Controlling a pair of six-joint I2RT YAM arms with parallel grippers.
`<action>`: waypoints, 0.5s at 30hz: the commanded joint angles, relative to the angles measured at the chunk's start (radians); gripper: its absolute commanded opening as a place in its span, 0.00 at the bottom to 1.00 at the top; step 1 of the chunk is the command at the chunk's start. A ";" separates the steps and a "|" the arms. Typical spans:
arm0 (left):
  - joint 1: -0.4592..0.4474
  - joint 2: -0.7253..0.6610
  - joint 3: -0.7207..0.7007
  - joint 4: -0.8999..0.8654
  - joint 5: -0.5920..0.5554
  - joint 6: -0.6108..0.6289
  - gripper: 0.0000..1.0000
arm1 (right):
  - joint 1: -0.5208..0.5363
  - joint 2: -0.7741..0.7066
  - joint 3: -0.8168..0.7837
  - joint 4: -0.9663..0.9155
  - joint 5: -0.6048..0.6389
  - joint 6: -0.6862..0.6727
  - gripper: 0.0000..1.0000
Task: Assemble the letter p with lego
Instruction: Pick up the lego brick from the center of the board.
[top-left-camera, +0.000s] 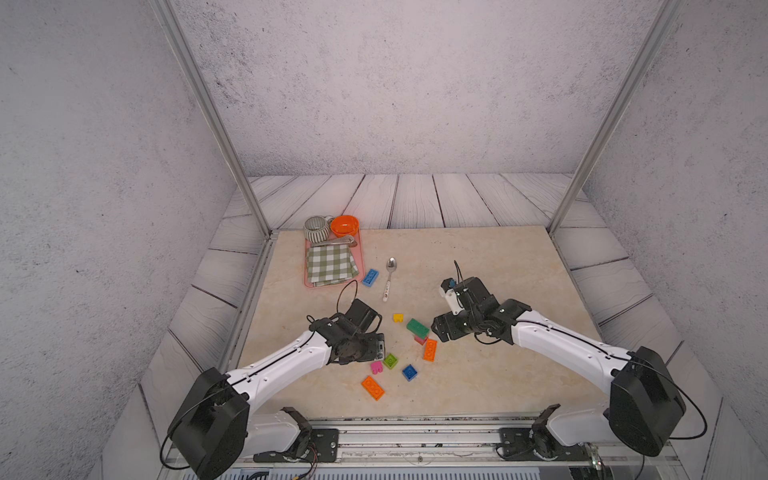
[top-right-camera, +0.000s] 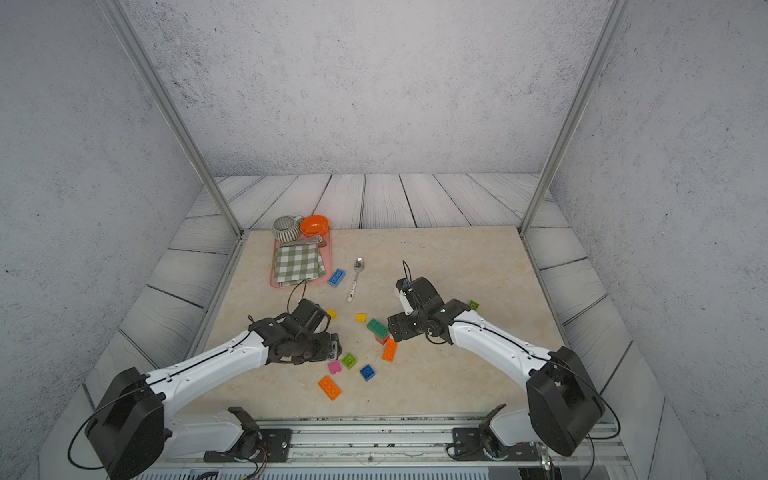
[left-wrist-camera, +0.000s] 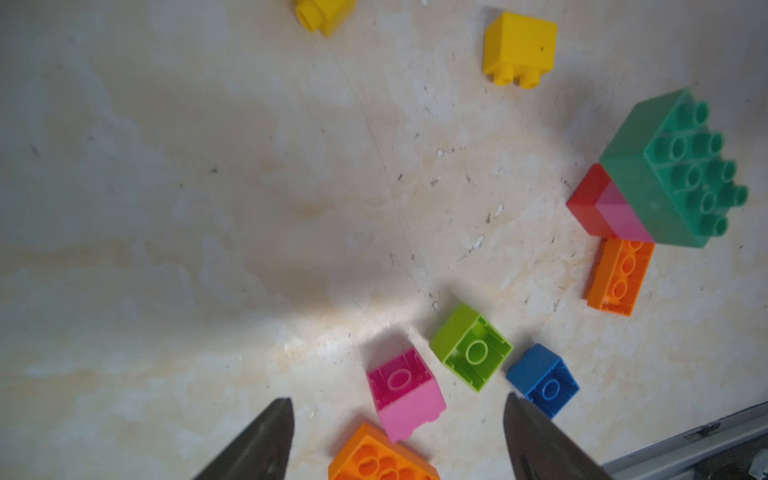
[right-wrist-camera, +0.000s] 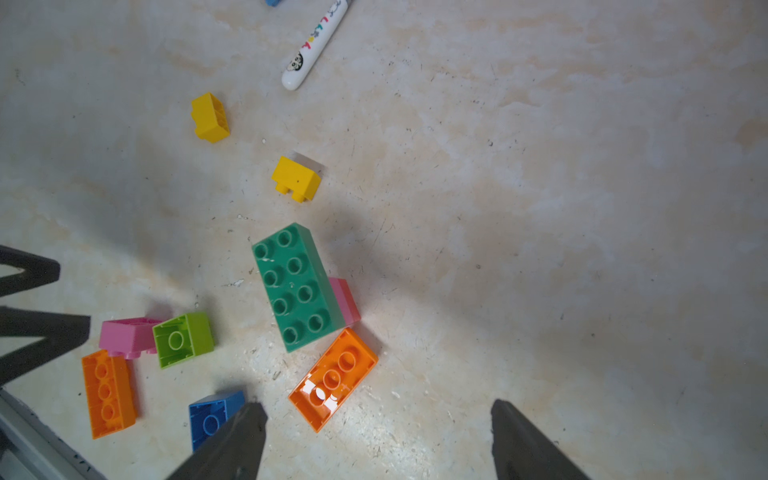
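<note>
On the marble tabletop (top-left-camera: 490, 266), between both arms, scattered lego (top-left-camera: 409, 372) lying loose: dark green oblong (right-wrist-camera: 297, 286) with red brick (right-wrist-camera: 347, 301) tucked against it, orange oblong (right-wrist-camera: 332, 380) just beside. Same orange oblong just ahead of right gripper (right-wrist-camera: 376, 404), wide open, empty; pink brick (left-wrist-camera: 405, 395) just ahead of left gripper (left-wrist-camera: 397, 399), likewise spread, gripping nothing.

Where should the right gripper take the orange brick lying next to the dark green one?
Take the orange brick across its two long side walls, near mid-length, coming straight down from above. It lies flat, hollow side up; both long sides are free, one short end crowds the dark green brick.
</note>
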 joint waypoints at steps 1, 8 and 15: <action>-0.043 0.005 0.028 -0.084 -0.075 -0.089 0.84 | -0.005 -0.027 -0.019 0.014 -0.026 0.011 0.87; -0.084 0.079 0.046 -0.045 -0.085 -0.171 0.75 | -0.005 -0.042 -0.037 0.037 -0.042 0.009 0.83; -0.105 0.193 0.082 -0.032 -0.085 -0.211 0.69 | -0.005 -0.053 -0.048 0.038 -0.046 0.001 0.78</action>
